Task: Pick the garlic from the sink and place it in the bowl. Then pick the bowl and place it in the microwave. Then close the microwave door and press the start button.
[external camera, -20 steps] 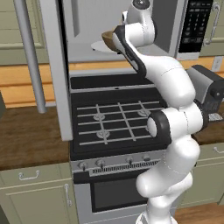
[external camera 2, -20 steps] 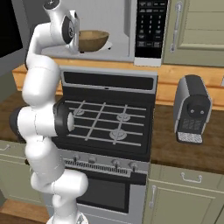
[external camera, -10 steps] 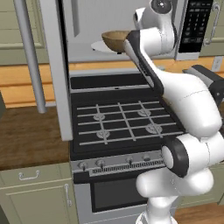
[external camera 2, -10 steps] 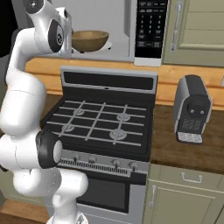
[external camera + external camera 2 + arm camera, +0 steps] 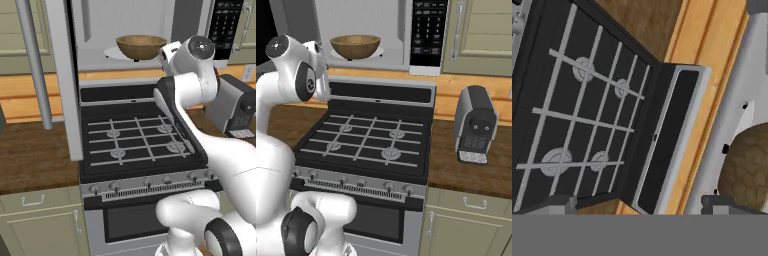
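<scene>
The light-brown wooden bowl [image 5: 141, 46] [image 5: 355, 45] stands on the white turntable inside the microwave [image 5: 226, 24] [image 5: 427, 31]; in the hand view its edge [image 5: 747, 170] shows at the right. The garlic is hidden from these angles, and the sink is out of view. The microwave door [image 5: 61, 75] is swung wide open to the left, its long silver bar handle [image 5: 33, 65] facing me. My gripper [image 5: 639, 202] is open with nothing between its fingertips [image 5: 560, 202]. It looks down on the back of the range, apart from the bowl, just outside the microwave's opening.
Below the microwave is a steel range with light grey gas grates [image 5: 140, 137] [image 5: 363, 140]. A grey coffee machine [image 5: 475, 125] [image 5: 235, 107] stands on the wooden counter to the right. Pale green cabinet doors [image 5: 481, 30] hang at the upper right.
My hand has drawn back out of the microwave and away from the bowl, which stays on the turntable. The jaws have spread a little wider.
</scene>
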Robot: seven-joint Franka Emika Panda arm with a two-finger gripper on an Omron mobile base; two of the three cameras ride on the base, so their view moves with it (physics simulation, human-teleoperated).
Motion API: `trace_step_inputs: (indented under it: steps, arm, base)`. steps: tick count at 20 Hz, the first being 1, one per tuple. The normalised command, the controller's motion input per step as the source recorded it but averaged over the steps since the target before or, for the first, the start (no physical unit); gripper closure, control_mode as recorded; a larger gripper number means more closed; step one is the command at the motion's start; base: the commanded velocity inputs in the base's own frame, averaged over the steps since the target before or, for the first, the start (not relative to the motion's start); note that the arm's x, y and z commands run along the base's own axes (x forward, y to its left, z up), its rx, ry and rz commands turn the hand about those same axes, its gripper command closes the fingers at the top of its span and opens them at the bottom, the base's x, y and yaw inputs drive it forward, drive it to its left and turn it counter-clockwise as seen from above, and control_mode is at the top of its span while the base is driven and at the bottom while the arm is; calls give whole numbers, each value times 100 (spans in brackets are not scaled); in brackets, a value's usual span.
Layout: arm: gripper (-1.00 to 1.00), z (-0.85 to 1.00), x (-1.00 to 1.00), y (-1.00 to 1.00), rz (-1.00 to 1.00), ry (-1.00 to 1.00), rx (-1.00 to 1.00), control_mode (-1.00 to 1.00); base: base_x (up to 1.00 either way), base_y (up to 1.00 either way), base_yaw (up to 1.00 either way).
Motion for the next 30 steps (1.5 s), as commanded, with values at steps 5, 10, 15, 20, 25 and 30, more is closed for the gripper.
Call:
trace_step_inputs:
  steps: [5,10,15,20,25,30]
  arm:
    - [-100,-86,-100,32,12,6,-13,-100]
    - [-100,-48,-100,82,15,1,-14,-100]
    - [-100,-33,-100,88,6,2,-15,-100]
    - [-100,-13,-60,86,0,0,-8,-100]
    - [-100,0,-28,99,-4,0,-4,-100]
    - [-100,4,-4,100,-12,-4,-4,-100]
  base:
    - [0,0,0]
    - [0,0,0]
    - [0,0,0]
    - [0,0,0]
    - [0,0,0]
    - [0,0,0]
